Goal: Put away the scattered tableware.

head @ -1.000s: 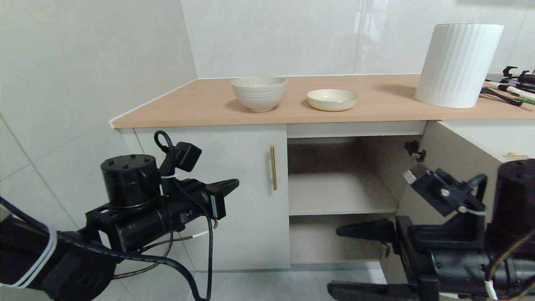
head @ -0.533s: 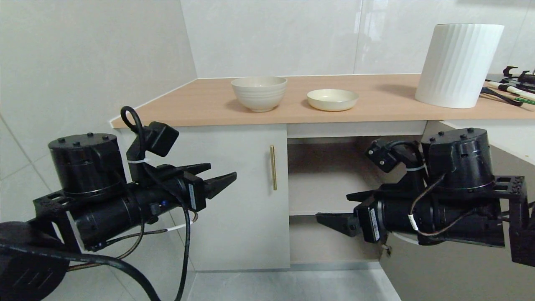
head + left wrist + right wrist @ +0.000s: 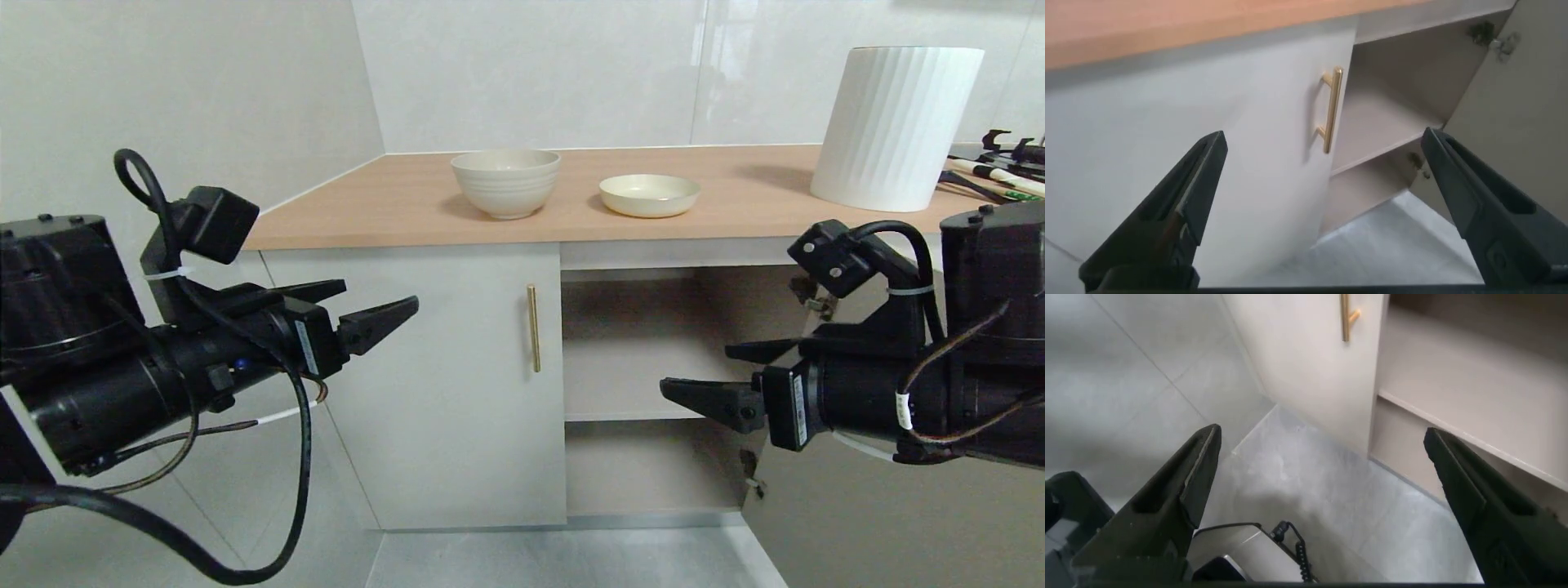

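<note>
Currently nearest: left end effector [image 3: 377,296], fingers spread, empty, now higher and farther left than a second ago, in front of the closed cabinet door [image 3: 457,384]. Right end effector [image 3: 698,367], likewise spread and empty, now facing the open compartment at the shelf [image 3: 661,380]. Beyond, on the tabletop [image 3: 384,204]: ribbed bowl [image 3: 506,181] and shallow dish [image 3: 649,194], side by side, apart, unmoved. Far right: white ribbed container [image 3: 894,126]. Judgement: cupboard stands ready; both arms appear to be drawing apart; nothing stowed yet.
</note>
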`<state>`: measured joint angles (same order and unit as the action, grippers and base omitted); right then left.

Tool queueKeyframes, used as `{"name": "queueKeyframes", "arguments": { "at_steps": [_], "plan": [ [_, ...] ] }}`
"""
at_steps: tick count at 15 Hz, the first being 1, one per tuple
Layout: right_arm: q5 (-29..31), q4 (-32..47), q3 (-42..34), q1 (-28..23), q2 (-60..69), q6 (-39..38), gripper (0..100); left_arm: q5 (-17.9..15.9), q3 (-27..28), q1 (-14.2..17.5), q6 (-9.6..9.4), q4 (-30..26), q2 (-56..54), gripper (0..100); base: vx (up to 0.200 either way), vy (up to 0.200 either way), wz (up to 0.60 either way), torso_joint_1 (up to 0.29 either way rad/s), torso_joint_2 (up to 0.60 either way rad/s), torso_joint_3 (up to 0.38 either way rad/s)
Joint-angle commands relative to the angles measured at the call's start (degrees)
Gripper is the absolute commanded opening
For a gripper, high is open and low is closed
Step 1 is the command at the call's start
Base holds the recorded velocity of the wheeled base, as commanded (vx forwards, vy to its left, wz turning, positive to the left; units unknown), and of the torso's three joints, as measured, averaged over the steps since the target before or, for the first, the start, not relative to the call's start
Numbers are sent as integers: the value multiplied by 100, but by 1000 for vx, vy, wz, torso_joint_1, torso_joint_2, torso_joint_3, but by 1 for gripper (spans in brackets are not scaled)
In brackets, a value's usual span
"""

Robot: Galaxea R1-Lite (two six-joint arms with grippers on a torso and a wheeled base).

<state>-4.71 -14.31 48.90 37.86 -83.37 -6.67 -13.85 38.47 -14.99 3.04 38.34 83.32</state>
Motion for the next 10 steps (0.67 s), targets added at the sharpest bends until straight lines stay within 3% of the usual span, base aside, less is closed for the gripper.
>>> {"name": "queueKeyframes", "arguments": {
  "at_steps": [1, 2, 5, 10],
  "plan": [
    [5, -1, -12, 2, 119, 8, 100, -4, 20, 5, -57, -72, -299, 100, 0, 0, 0, 0, 0, 0],
    [5, -1, -12, 2, 181, 8, 100, -4, 29, 5, -75, -195, -422, 100, 0, 0, 0, 0, 0, 0],
    [-4, -1, -56, 2, 313, 25, 100, -4, 160, -3, -84, -679, -703, 100, 200, 0, 0, -1, -1, 2],
    [-48, -37, -144, 10, 445, 43, 100, -4, 187, 5, -84, -714, -782, 100, 200, 0, 0, 5, 4, 3]
  ]
}}
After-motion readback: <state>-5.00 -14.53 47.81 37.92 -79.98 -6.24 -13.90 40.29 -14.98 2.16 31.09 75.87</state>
